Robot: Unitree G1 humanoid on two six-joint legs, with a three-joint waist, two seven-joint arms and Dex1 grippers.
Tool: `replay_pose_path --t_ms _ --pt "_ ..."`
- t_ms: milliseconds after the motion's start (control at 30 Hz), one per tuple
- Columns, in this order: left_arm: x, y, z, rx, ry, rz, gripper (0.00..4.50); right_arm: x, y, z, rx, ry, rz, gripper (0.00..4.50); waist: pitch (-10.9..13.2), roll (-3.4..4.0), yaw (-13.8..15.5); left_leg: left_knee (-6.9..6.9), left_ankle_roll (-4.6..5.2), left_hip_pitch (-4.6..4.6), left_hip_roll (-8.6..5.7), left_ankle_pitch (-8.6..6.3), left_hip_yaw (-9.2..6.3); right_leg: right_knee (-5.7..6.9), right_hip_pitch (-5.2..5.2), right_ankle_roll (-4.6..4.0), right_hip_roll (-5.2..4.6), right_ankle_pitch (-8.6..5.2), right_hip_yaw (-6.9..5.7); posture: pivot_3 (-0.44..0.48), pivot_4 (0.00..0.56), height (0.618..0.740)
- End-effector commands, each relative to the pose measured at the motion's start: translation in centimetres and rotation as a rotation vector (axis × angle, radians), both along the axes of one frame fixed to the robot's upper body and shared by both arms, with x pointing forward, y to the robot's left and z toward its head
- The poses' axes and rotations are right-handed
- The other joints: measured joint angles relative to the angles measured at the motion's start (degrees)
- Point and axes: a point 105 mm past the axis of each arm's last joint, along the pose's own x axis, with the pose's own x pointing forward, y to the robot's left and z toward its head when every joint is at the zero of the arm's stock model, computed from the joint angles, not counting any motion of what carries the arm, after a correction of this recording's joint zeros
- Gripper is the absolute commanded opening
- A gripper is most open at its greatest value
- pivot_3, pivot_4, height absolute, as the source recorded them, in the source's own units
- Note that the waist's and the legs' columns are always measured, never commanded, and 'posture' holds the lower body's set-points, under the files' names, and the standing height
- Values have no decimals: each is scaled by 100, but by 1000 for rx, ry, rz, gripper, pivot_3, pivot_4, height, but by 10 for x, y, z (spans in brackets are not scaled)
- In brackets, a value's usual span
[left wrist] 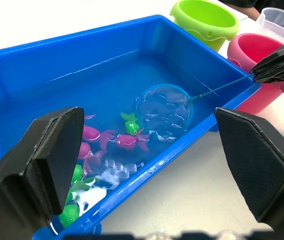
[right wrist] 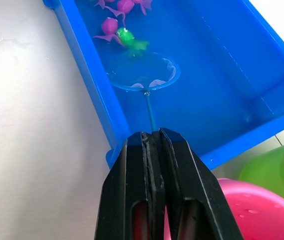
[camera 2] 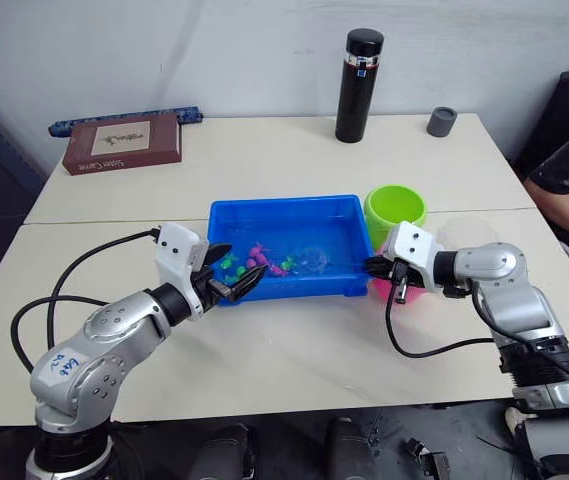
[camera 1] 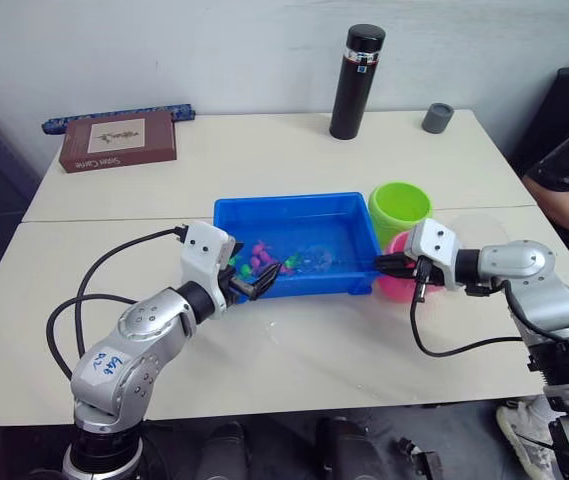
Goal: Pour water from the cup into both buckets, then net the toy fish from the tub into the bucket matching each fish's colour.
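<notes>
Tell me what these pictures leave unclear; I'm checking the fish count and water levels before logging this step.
- Fish count: in the left wrist view the left gripper's finger covers part of the toy fish cluster in the tub.
- Pink bucket: the right gripper hides its inside.
- Cup: cut off by the picture edge.
- Net: mesh barely shows.

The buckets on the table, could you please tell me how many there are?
2. The green bucket stands at the tub's far right corner; the pink bucket is just in front of it, partly behind the right claw, which holds the net.
</notes>
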Motion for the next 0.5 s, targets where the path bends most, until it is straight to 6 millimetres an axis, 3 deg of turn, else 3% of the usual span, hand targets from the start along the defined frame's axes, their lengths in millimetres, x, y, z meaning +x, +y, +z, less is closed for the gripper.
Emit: replay_pose_path --t_ms 33,333,500 --pt "-5 -3 12 -8 -61 -6 4484 1 3 12 -5 -50 26 0 0 0 -3 0 0 0 0 0 0 0 0 0 0 0 0 0 150 740" --pt "-4 -4 12 -9 -63 -6 4484 3 2 9 -18 -43 28 0 0 0 0 0 0 1 0 0 0 0 1 0 0 0 0 0 150 740" --pt "-4 -4 12 -10 -64 -9 4484 20 -7 23 -22 -121 -34 0 0 0 -15 0 -1 5 0 0 3 2 1 0 0 0 2 0 150 740"
